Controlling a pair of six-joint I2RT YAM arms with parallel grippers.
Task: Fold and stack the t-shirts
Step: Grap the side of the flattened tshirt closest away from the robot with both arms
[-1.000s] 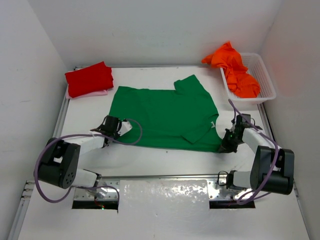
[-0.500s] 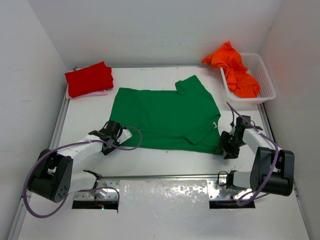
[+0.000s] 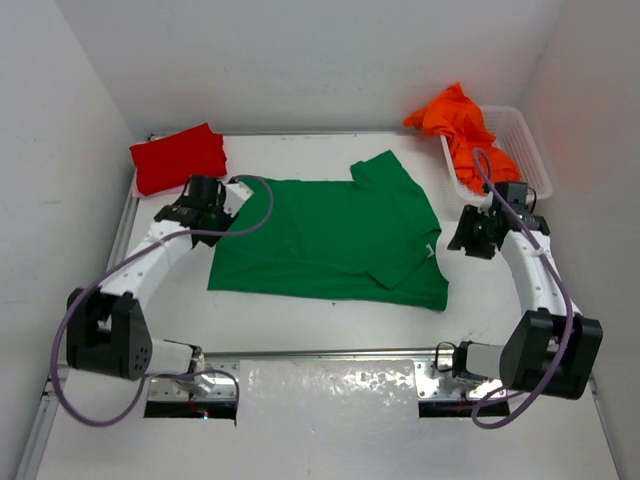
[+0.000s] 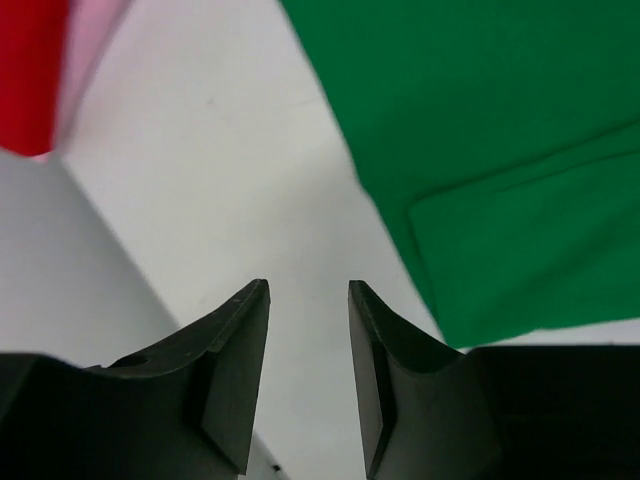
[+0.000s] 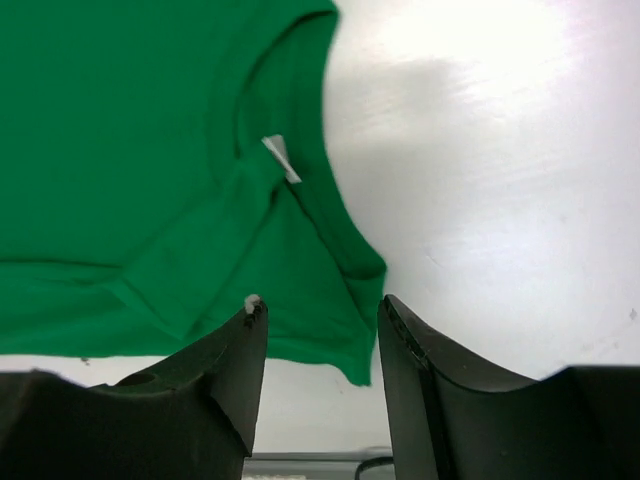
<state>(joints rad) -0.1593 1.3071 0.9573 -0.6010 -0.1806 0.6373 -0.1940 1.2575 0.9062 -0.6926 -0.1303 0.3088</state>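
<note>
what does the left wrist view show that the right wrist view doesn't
Only the left wrist view: an edge of the red shirt in the top left corner, a strip of the pink shirt beside it, and the left gripper open over bare table, just off the green shirt's side edge.
Only the right wrist view: the green shirt's collar with its small white label, and the right gripper, open.
Both: the green shirt lying flat on the white table.

No readable text anywhere; the small white neck tag on the green t-shirt looks blank.
</note>
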